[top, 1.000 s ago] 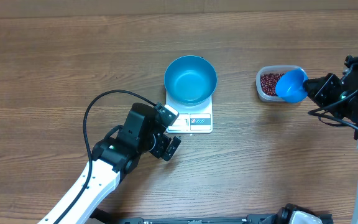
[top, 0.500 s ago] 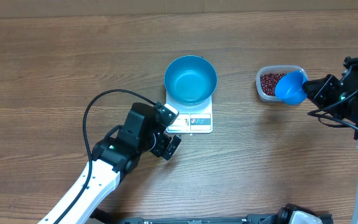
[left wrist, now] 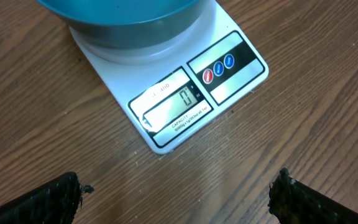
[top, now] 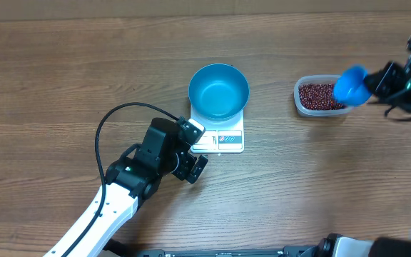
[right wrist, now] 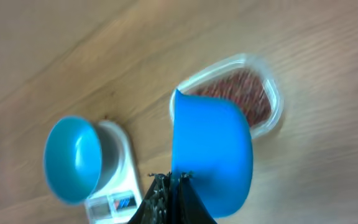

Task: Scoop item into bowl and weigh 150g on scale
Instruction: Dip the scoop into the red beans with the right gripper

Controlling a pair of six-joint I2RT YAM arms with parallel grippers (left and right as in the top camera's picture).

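The left gripper [top: 197, 148] hangs just at the near left corner of the scale [top: 223, 139], its jaws spread wide with nothing between them; in the left wrist view the two dark fingertips [left wrist: 55, 199] stand apart at the lower corners, clear of the scale's edge. The scale is a flat white square on the wooden table [top: 63, 64]; its near edge carries a display strip showing a zero and, beside it, a dark patch with red and blue round buttons. On the far part of the scale sits the bowl [top: 218, 91], round, deep and bright blue, its glossy inside bare, its rim overhanging the scale's far edge. Well to the right of the scale, about level with the bowl, lies a clear plastic tub [top: 298, 100] holding the beans [top: 317, 94], a loose maroon layer of tiny grains. Farther right of the scale again, at the tub's right end, a blue scoop [top: 349, 86] hangs over the rim; the right gripper [right wrist: 169, 186] is clamped on its handle; what the scoop carries cannot be told.
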